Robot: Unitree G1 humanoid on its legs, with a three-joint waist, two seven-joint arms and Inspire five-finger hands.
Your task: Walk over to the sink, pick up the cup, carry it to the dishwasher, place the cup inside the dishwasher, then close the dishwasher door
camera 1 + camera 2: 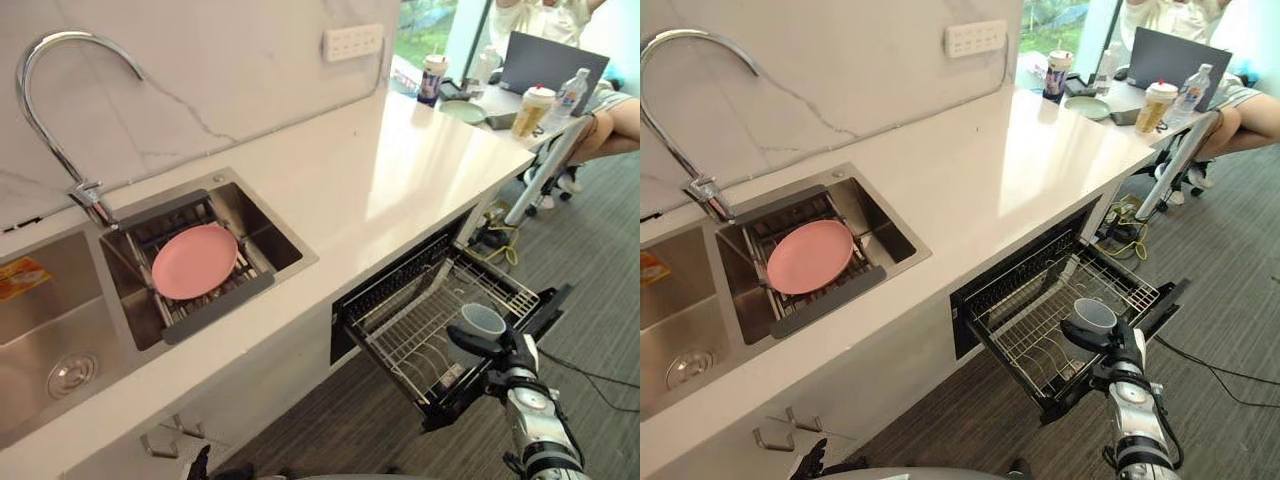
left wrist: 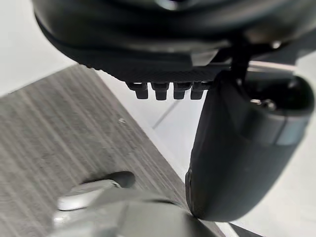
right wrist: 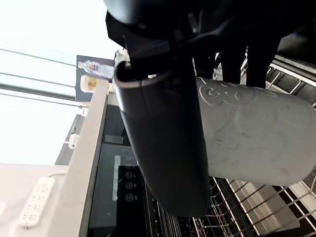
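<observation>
A pale grey cup (image 1: 483,320) hangs upright just above the pulled-out wire rack (image 1: 410,335) of the open dishwasher, near the rack's right end. My right hand (image 1: 512,356) is shut on it from the near side. In the right wrist view the thumb (image 3: 163,148) lies along one side of the cup (image 3: 256,143) and the fingers (image 3: 232,54) curl over the other. The dishwasher door (image 1: 545,310) stands upright at the outer end of the rack. My left hand (image 2: 148,39) hangs low over the floor with relaxed fingers, holding nothing.
A pink plate (image 1: 194,260) rests on a drying rack in the steel sink (image 1: 270,225) under a curved faucet (image 1: 60,100). The white countertop (image 1: 400,170) runs right. Beyond it a table holds a laptop (image 1: 552,62) and drinks, with a seated person (image 1: 612,130).
</observation>
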